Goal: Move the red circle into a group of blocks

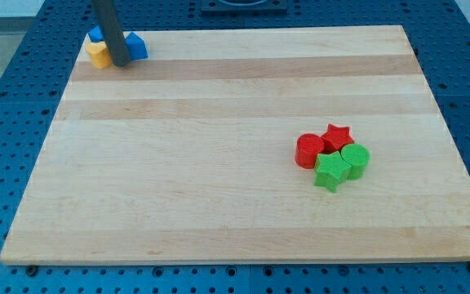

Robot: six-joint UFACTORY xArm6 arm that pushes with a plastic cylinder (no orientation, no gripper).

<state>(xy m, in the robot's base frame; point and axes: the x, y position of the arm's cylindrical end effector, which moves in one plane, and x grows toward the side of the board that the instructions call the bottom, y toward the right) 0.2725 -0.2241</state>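
The red circle (308, 150) sits on the wooden board at the view's right, touching a red star and a green star, with a green round block (356, 159) on the stars' far side, in one tight cluster. My tip (121, 63) is at the view's top left, far from the red circle. It stands among a yellow block (98, 55), a blue block (135, 46) and another blue block (96, 34) that the rod partly hides.
The wooden board (219, 163) lies on a blue perforated table (6, 98). The top-left blocks sit close to the board's top edge.
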